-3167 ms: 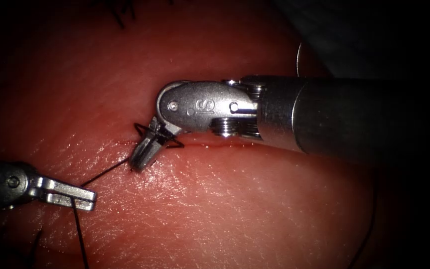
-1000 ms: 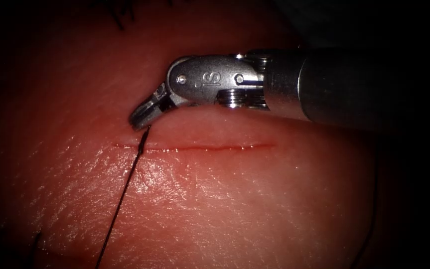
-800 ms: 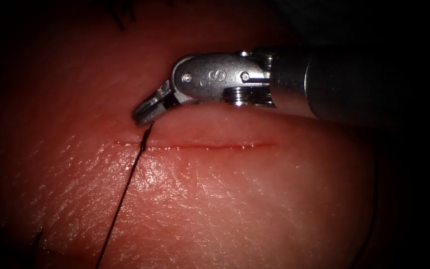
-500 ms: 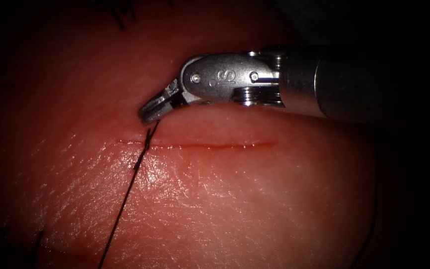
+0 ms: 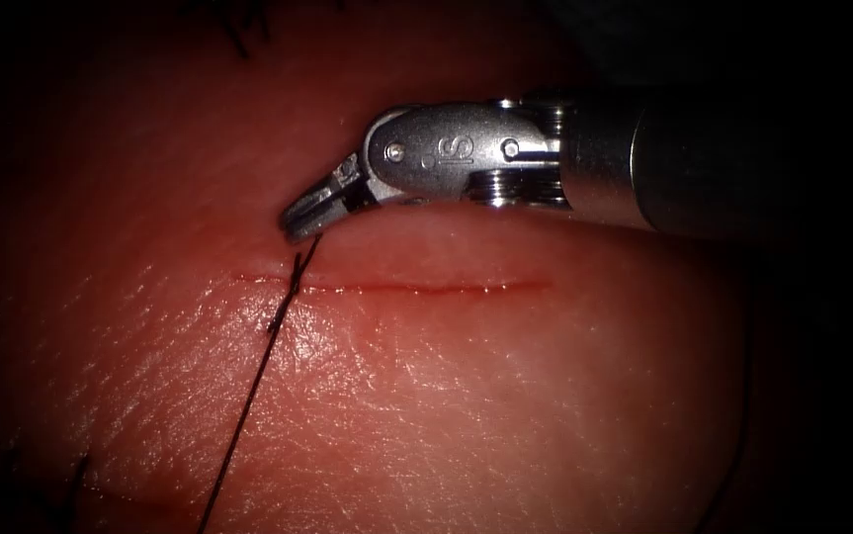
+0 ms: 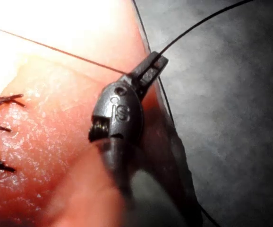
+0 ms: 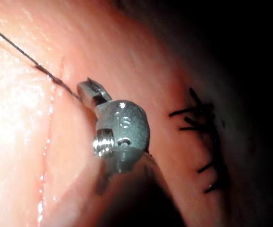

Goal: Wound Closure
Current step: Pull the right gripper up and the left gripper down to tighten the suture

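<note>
right tool [image 5: 299,220] clamped on the thread [image 5: 248,415] just above the cut [image 5: 396,289], near its left end. from those jaws, strand running taut down and to the left, crossing the cut at a knotted spot and heading off the tissue [image 5: 446,415]. left tool [image 6: 150,68] out by the tissue's edge, pinched shut on thread too, over dark worktop [image 6: 240,118]. needle nowhere to point at. right arm nearer the cut; plenty of bare tissue below it, older stitches [image 7: 200,113] well off.
</note>
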`<state>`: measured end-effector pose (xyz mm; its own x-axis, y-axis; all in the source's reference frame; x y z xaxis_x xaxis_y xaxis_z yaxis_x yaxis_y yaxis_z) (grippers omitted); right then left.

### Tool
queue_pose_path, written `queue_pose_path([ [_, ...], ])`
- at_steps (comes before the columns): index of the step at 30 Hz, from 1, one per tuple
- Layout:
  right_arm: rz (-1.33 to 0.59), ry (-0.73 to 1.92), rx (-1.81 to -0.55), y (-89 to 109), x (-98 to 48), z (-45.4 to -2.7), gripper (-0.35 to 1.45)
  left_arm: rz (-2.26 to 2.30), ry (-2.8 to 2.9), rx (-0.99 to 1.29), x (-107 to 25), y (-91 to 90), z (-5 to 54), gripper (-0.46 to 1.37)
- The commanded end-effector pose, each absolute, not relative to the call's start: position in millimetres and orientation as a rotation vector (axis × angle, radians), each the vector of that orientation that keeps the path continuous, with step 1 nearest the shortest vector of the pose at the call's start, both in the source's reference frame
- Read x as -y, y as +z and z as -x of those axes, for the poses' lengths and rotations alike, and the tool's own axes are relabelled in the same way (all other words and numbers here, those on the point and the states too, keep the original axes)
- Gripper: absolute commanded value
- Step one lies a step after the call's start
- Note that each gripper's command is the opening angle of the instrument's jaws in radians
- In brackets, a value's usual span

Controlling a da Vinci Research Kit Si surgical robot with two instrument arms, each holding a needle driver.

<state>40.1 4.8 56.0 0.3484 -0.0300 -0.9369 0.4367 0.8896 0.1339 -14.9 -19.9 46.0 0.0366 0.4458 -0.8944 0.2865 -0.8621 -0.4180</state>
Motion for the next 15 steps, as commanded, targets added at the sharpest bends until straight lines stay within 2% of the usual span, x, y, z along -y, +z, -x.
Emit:
queue_pose_path([
  [1, -0.389, -0.309, -1.184, 56.0, -4.8, -40.1, -0.35, 2.174, 1.951, 0.785, 19.8, 46.0, 14.9, -0.35],
  [12, -0.399, -0.315, -1.218, 55.9, -4.4, -40.2, -0.35, 2.188, 1.951, 0.761, 17.9, 45.5, 15.0, -0.35],
  [15, -0.400, -0.289, -1.226, 55.6, -4.0, -40.1, 0.52, 2.193, 1.950, 0.754, 17.0, 45.2, 15.0, -0.35],
])
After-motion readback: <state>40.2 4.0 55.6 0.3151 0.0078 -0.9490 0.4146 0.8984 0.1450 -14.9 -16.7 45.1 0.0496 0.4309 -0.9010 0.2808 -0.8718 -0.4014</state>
